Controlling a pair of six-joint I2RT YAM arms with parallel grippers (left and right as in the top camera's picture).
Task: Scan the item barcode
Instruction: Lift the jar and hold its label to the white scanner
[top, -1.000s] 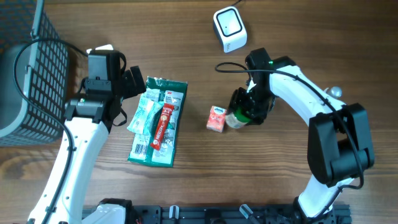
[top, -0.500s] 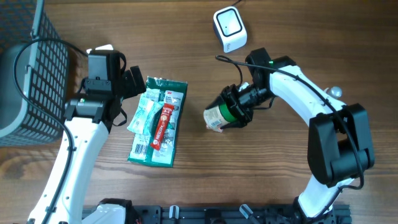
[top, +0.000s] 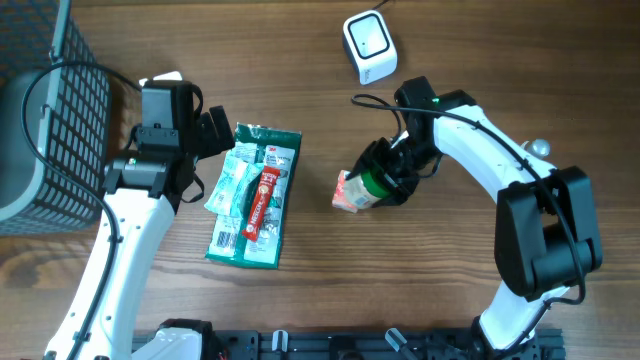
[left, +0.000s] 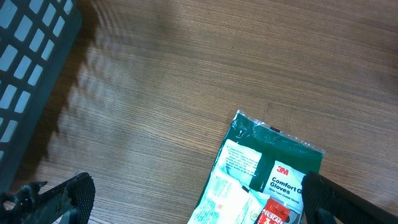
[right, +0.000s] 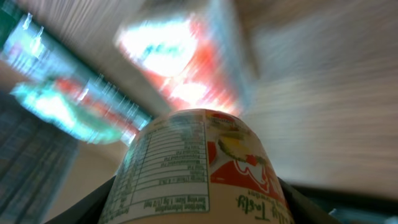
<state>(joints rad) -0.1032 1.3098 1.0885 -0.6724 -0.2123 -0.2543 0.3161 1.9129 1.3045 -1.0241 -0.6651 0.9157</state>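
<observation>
Since the right claw (top: 383, 180) is clamped on the labelled cup (top: 356, 194), we judge the pick-up done. The cup sits near the middle of the bench (top: 500, 50), well apart from the white scanner (top: 368, 45). Remaining: carry it there and present its barcode, which no view shows. The left claw (top: 218, 133) stands apart, empty, beside the glove packet (top: 258, 200).

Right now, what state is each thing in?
Left gripper: open, empty.
Right gripper: shut on the cup.
Cup: held, tilted.
Small carton: on the table, partly hidden by the cup.
Glove pack: lying flat.
Scanner: nothing in front of it.
Basket: upright, contents not visible.
</observation>
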